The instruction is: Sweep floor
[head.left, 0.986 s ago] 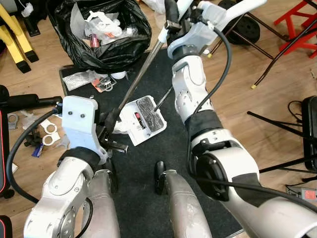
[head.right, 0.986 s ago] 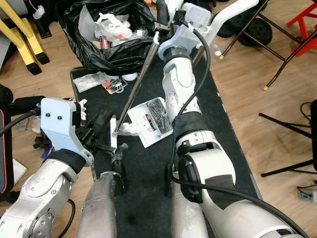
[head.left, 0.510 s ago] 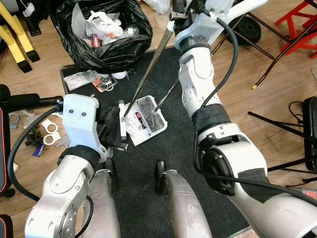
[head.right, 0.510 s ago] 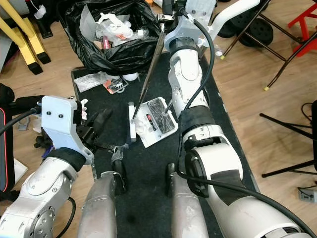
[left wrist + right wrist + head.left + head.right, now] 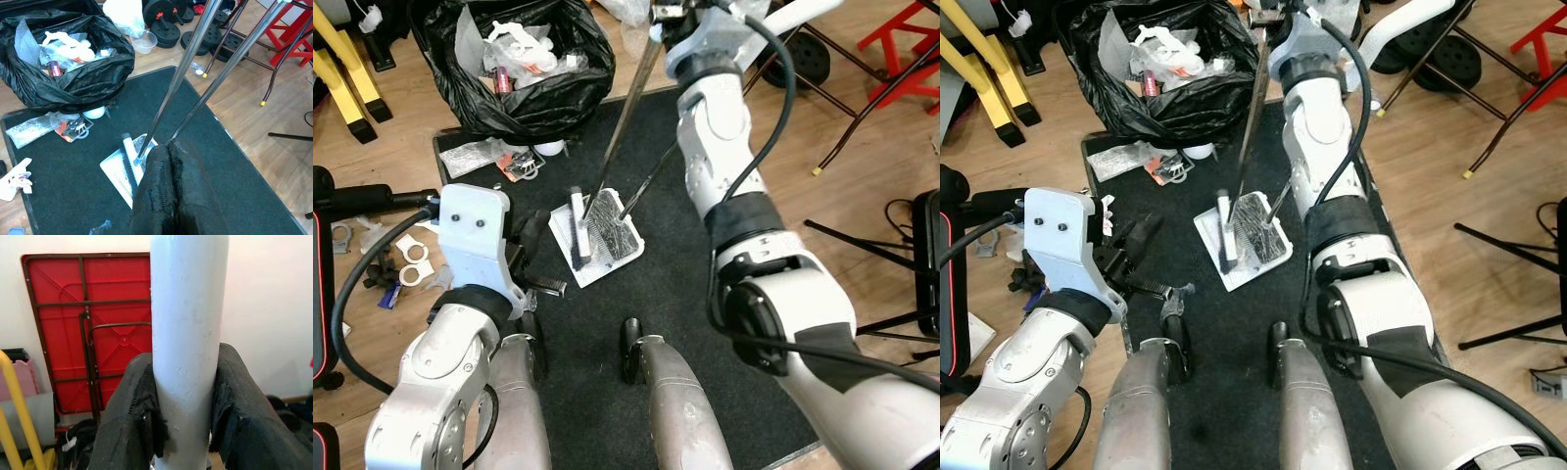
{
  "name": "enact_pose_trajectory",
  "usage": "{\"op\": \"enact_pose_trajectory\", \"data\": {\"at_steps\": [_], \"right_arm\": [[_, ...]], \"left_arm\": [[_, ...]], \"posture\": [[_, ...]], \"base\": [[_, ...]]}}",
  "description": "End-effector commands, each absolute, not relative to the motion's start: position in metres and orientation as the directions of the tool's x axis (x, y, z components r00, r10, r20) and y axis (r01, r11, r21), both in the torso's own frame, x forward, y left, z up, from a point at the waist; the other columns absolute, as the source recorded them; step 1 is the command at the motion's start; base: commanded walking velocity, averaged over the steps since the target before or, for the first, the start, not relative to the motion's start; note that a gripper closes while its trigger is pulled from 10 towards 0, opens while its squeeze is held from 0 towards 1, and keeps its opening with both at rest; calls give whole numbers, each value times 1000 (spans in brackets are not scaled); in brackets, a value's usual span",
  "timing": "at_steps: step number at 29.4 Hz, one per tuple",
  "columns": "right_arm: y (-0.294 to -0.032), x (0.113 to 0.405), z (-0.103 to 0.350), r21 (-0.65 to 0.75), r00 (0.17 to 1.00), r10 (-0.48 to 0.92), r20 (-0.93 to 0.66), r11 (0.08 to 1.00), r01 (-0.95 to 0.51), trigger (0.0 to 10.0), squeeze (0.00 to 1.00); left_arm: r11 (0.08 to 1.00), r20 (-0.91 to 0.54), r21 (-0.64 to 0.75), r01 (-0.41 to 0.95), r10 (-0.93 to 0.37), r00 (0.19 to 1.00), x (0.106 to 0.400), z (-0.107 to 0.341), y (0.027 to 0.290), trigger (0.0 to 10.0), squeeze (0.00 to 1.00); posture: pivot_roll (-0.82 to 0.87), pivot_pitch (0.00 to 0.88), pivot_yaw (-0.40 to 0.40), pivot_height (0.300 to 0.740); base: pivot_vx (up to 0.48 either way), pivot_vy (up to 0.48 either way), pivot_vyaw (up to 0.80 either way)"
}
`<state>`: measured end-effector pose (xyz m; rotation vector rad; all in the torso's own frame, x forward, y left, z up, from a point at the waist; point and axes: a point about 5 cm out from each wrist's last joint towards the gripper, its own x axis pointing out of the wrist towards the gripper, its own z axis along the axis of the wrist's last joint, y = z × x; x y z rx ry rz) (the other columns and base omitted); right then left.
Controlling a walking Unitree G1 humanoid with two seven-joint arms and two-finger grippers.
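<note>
With right gripper point(image 5: 183, 431) clamped on the broom handle point(image 5: 188, 333) and left gripper point(image 5: 168, 196) empty, drag broom head point(image 5: 576, 227) firmly onto dustpan point(image 5: 607, 235).

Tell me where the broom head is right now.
In the left eye view, the broom head lies on the white dustpan, on the black mat, just ahead of the left gripper.

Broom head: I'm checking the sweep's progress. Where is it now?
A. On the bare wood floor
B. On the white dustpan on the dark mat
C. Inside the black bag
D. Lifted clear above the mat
B: the broom head lies across the left part of the dustpan, which sits on the mat.
</note>
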<state>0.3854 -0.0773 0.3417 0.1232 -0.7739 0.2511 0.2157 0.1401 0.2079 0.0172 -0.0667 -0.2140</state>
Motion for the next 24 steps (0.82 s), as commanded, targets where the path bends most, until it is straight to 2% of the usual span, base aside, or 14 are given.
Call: {"op": "enact_pose_trajectory", "data": {"at_steps": [1,7,24], "right_arm": [[-75,377,363,-77,612,233,756,960,-270,10000,0],[-77,375,371,-79,599,237,764,957,-279,10000,0],[-106,369,417,133,593,117,797,923,-362,10000,0]], "left_arm": [[978,41,7,208,-208,977,215,202,138,10000,0],[978,41,4,210,-210,977,215,202,138,10000,0],[976,41,-6,218,-217,975,217,201,136,10000,0]], "posture": [[-107,463,-192,740],[-107,463,-192,740],[-115,453,-193,740]], "base": [[0,0,0],[0,0,0],[0,0,0]]}}
